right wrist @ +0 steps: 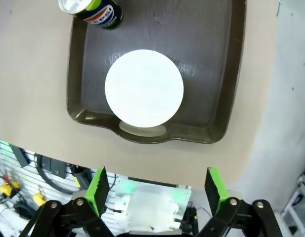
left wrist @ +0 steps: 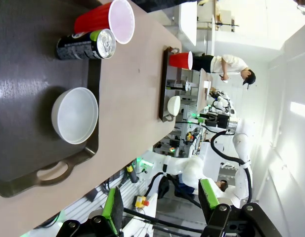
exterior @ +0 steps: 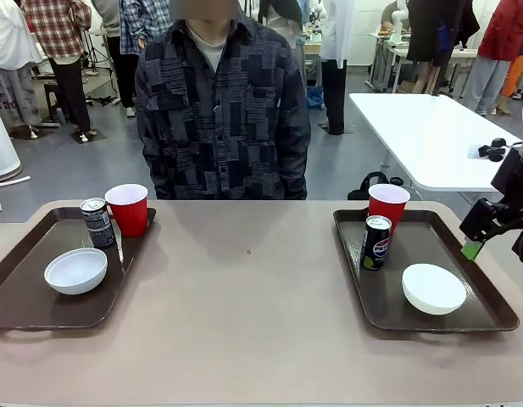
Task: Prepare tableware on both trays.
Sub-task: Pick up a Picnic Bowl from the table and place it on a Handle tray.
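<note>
Two brown trays sit on the table. The left tray [exterior: 24,297] holds a white bowl [exterior: 75,270], a slim black can [exterior: 97,222] and a red cup [exterior: 128,209]. The left gripper [left wrist: 159,207] has its jaws wide apart, holding nothing, with that bowl far ahead of them. The right tray [right wrist: 226,89] holds a second bowl [right wrist: 144,88] (upright) and a Pepsi can [right wrist: 95,11]. The right gripper [right wrist: 158,185] is spread wide too, the second bowl straight ahead of its jaws.

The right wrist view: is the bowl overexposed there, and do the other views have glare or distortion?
Right wrist view: the bowl is blown out to flat white, and the tray shows glare streaks. Left wrist view: rolled sideways, background bent by the wide lens. Front view: even light, soft shadows, sharp.
</note>
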Robot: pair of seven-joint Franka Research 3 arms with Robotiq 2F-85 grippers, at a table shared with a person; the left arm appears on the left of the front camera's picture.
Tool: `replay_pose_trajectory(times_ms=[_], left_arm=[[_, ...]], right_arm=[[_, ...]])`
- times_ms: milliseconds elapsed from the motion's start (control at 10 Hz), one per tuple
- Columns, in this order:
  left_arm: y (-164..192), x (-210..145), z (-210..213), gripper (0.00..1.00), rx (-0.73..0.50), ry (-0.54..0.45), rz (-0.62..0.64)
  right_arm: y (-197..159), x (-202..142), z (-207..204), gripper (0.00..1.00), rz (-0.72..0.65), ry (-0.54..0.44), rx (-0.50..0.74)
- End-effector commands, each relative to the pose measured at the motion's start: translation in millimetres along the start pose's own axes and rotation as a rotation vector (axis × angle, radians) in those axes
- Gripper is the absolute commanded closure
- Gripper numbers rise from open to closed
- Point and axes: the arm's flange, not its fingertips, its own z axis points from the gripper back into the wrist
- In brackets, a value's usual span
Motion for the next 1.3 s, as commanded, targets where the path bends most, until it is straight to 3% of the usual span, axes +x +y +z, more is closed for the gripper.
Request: replay_pose_trajectory(times_ms=[0,1200], left_arm=[[-2.8,-0.9,2.9,0.19,0.001,0.007,0.007],[-2.8,-0.9,2.9,0.19,0.001,0.007,0.007]], right_arm=[[-4.2,0.4,-5.3,0.00,0.037,0.002,0.009],[-4.2,0.4,-5.3,0.00,0.037,0.002,0.009]])
